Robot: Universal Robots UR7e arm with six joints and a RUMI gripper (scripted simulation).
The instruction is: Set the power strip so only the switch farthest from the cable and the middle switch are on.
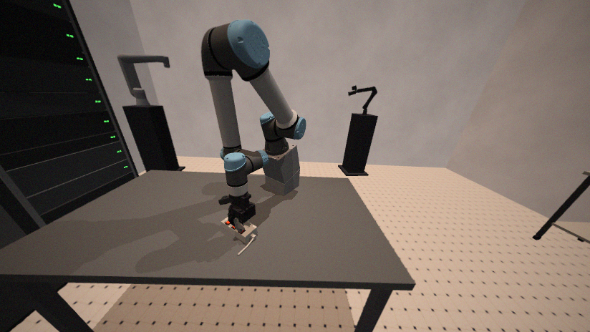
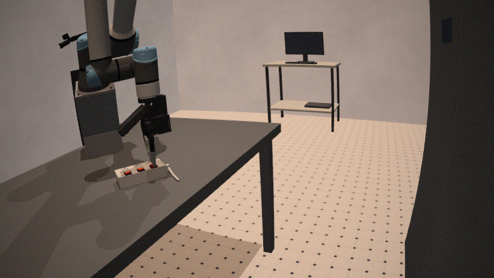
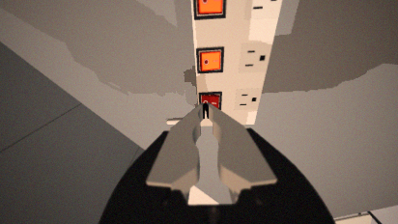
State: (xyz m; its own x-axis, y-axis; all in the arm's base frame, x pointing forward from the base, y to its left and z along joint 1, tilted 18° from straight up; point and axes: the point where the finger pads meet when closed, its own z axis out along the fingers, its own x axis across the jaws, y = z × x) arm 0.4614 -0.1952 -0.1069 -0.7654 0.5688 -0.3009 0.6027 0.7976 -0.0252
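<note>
A white power strip lies the right way up on the dark table, its short cable pointing to the table's front. In the wrist view the far switch and the middle switch glow bright orange. The switch nearest the cable looks darker red. My gripper is shut and empty, pointing straight down with its fingertips on or just above that nearest switch.
The arm's grey base block stands at the back of the table. A dark server rack stands to the left, and pedestals stand on the floor behind. A small desk with a monitor is far off.
</note>
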